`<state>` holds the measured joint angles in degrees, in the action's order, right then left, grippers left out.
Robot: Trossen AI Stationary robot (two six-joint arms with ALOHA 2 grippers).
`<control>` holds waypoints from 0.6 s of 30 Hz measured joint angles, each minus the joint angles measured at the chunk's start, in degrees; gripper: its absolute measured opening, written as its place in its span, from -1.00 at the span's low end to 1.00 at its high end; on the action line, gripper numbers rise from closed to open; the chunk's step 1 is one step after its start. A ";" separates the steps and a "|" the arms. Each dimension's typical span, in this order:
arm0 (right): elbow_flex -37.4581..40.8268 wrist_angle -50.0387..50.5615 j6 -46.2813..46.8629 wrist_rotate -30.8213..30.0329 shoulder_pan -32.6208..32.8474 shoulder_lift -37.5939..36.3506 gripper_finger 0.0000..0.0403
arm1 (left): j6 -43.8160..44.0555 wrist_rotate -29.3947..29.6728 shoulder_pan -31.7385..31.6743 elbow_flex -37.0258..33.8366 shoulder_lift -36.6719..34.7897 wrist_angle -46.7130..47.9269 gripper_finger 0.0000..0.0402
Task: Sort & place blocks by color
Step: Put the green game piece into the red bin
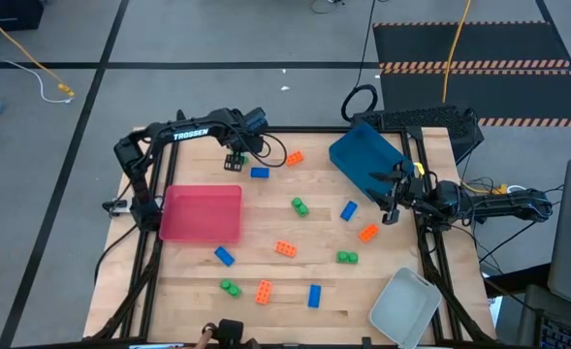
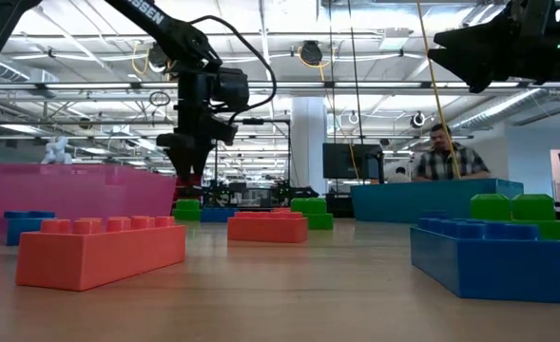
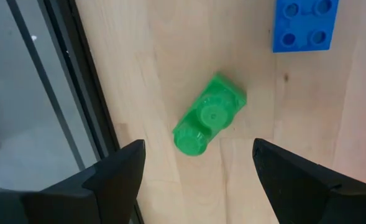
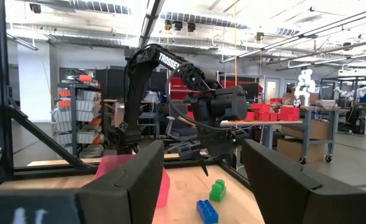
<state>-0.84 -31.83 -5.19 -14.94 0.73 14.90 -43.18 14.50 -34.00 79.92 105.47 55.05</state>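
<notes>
Overhead view of a wooden worktop with scattered green, orange and blue blocks and three trays: red tray at left, blue tray at far right, clear-grey tray at near right.

Left claw poised near the far edge, directly above a green block. Released, both dark fingers spread wide, one on each side of the block and touching nothing. Green block lying flat on the bare wood, slanted against the line between the fingers, close to the black frame rail. Blue block just beside it, apart.

Right claw waiting beside the blue tray, raised and likewise released, holding nothing.

Judged step in hand: picking up the green block. For a clean grasp:
- Turn the wrist first, so that the pads meet the block's two long flat sides, not its corners.
- Centre over the block's middle before descending, since it sits slightly off to one side.
- Come straight down, stopping short of the wood.
- Keep the outer finger clear of the rail and the inner one clear of the blue block.
- Close gently; smooth plastic, likely to twist or pop out under a skewed pinch.
- Lift well clear before heading for a tray.
</notes>
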 joint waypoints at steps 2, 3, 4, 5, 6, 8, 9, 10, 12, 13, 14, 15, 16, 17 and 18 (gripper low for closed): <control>0.00 0.00 0.00 0.01 0.00 0.01 0.05 | -0.02 -0.02 -0.10 -0.21 0.00 -0.29 0.50; 0.00 0.00 0.00 0.00 0.00 0.00 0.05 | -0.02 -0.08 -0.13 -0.66 0.00 -0.86 0.50; 0.00 0.00 0.02 0.01 0.00 0.00 0.05 | -0.08 -0.13 -0.15 -1.29 0.00 -1.31 0.50; 0.00 0.00 0.02 0.02 0.00 0.01 0.05 | -0.30 -0.13 -0.15 -2.00 0.00 -1.50 0.50; 0.00 0.00 0.02 0.02 0.00 0.00 0.05 | -0.43 -0.13 -0.15 -2.78 0.00 -1.56 0.50; 0.00 0.00 0.02 0.02 0.00 0.00 0.05 | -0.45 -0.13 -0.21 -4.67 0.00 -2.79 0.50; 0.00 0.00 0.01 0.02 0.00 0.00 0.05 | -0.48 -0.13 -0.30 -5.60 0.00 -3.41 0.50; -0.01 0.00 0.01 0.02 0.00 0.00 0.05 | -0.46 -0.13 -0.45 -6.53 0.00 -4.01 0.50; -0.01 -0.03 0.02 0.02 0.00 0.00 0.05 | -0.38 -0.11 -0.90 -8.14 0.00 -6.26 0.50; 0.00 -0.03 0.02 0.02 0.00 0.00 0.05 | -0.42 -0.07 -1.15 -8.82 0.00 -7.80 0.50; 0.00 -0.03 0.02 0.00 0.00 0.00 0.05 | -0.45 -0.09 -1.42 -9.35 0.00 -8.86 0.50; -0.01 -0.04 0.01 0.02 0.00 0.00 0.05 | -0.46 -0.09 -1.63 -9.77 0.00 -9.65 0.50; -0.01 -0.04 0.02 0.02 0.00 0.00 0.05 | -0.47 -0.10 -1.81 -10.08 0.00 -10.62 0.50; 0.00 -0.05 0.02 0.02 0.00 0.00 0.05 | -0.49 -0.12 -1.96 -10.35 0.00 -11.89 0.50; 0.00 -0.05 0.02 0.00 0.00 0.00 0.05 | -0.48 -0.70 -2.11 -10.57 0.00 -13.01 0.50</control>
<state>-0.84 -31.88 -5.17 -14.94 0.73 14.90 -43.66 13.80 -36.11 69.35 105.47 42.04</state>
